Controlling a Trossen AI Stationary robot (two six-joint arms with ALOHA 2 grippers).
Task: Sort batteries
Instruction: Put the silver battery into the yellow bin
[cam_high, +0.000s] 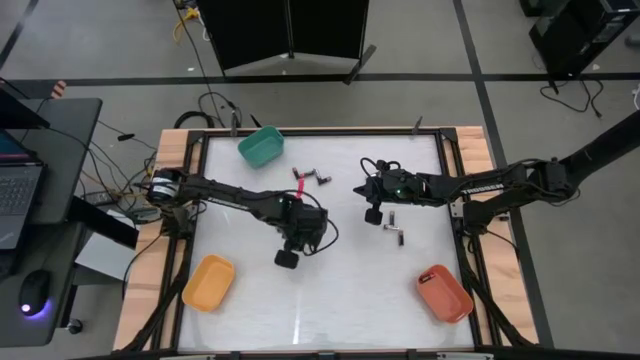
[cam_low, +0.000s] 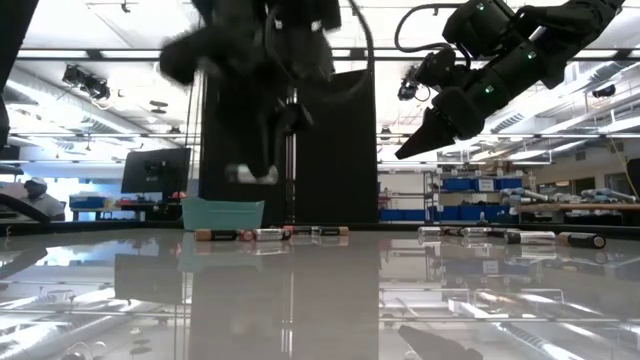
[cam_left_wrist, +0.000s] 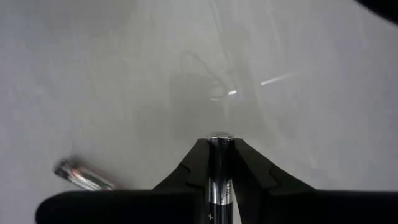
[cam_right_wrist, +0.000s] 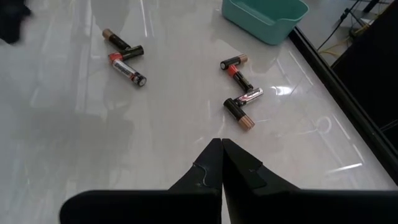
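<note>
My left gripper (cam_left_wrist: 219, 155) hangs over the middle of the white table (cam_high: 330, 300), shut on one dark, silvery battery (cam_left_wrist: 219, 177). In the low view it is a blurred dark shape (cam_low: 255, 172) above the table top. My right gripper (cam_right_wrist: 221, 152) is shut on nothing and hovers right of centre (cam_high: 362, 188), slanting down. Below it lie several loose batteries (cam_right_wrist: 239, 93) with red or copper ends, and more (cam_right_wrist: 126, 59) lie farther off. One battery (cam_left_wrist: 84, 176) lies on the table near my left gripper. My left gripper pinches the battery between its two fingers (cam_left_wrist: 193, 165), the battery lying along them. Its silvery end (cam_left_wrist: 219, 138) sticks out past the fingertips. The fingers point steeply down from above, and the battery is lifted clear of the table.
A green bin (cam_high: 261, 147) stands at the far edge, a yellow-orange bin (cam_high: 208, 282) near left, a red-orange bin (cam_high: 444, 292) near right. Loose batteries (cam_high: 396, 228) lie by the right arm and others (cam_high: 310, 179) near the green bin. Wooden rails frame the table.
</note>
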